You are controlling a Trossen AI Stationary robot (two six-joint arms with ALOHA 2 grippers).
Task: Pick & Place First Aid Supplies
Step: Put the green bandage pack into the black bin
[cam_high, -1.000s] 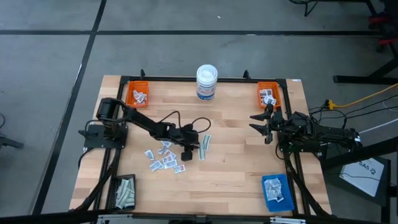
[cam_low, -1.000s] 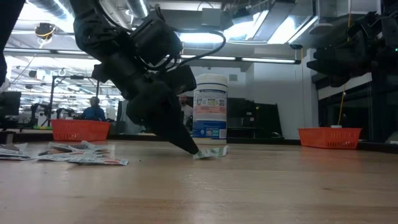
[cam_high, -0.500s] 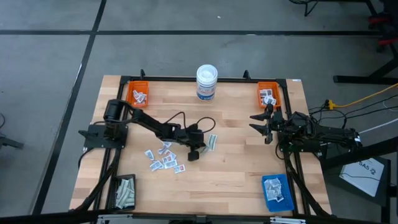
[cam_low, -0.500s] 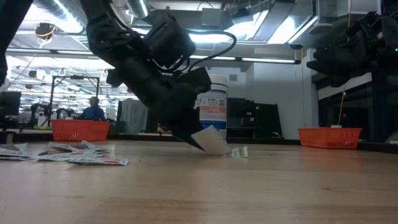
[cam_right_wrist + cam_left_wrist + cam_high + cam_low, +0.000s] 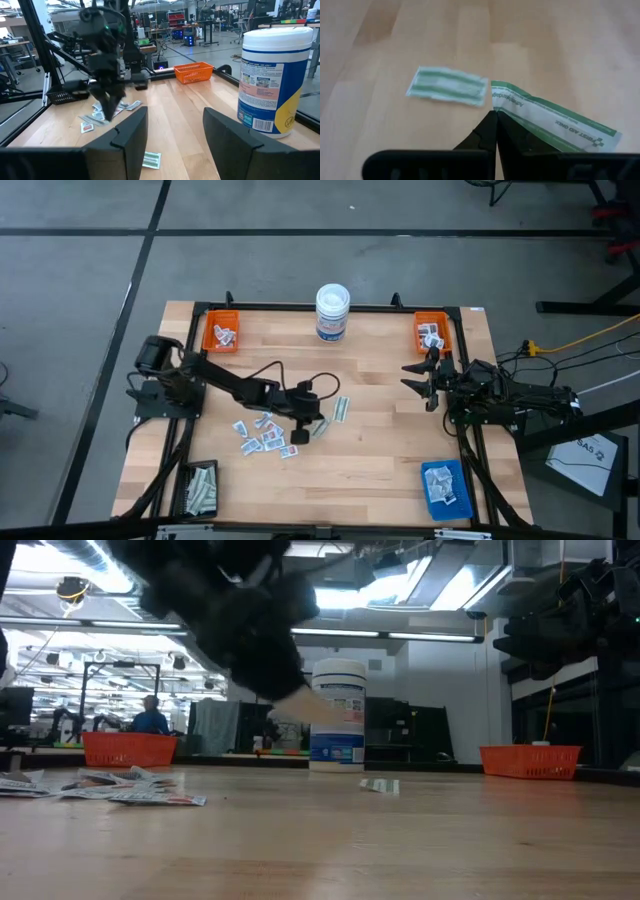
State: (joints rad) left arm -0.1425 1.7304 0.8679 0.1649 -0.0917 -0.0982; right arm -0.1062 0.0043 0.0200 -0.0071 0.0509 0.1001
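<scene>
My left gripper (image 5: pixel 306 430) hangs over the table's middle, raised above the wood in the low view (image 5: pixel 288 700), and is shut on a pale green-and-white strip (image 5: pixel 555 125). A second green strip (image 5: pixel 341 409) lies flat on the table just beyond it (image 5: pixel 447 86). A loose pile of small white packets (image 5: pixel 262 436) lies to the left of the gripper. My right gripper (image 5: pixel 413 377) waits open near the right orange tray (image 5: pixel 432 332), touching nothing. My left gripper pinches the green-and-white strip at one short end (image 5: pixel 507 102) between its two shut fingertips (image 5: pixel 490 127). The fingers slant down from the table's left. The strip is lifted clear of the table and sticks out sideways past the tips (image 5: pixel 315 710).
A white round tub with a blue label (image 5: pixel 332 312) stands at the far edge. An orange tray (image 5: pixel 222 330) sits far left, a black tray with strips (image 5: pixel 200 488) near left, and a blue tray with packets (image 5: pixel 445 485) near right. Bare wood lies between the arms.
My left gripper was down on two green strips, then rose well clear of the table with one strip pinched in its tips. The other strip slid a little toward the table's right and stayed flat. The right arm kept still.
</scene>
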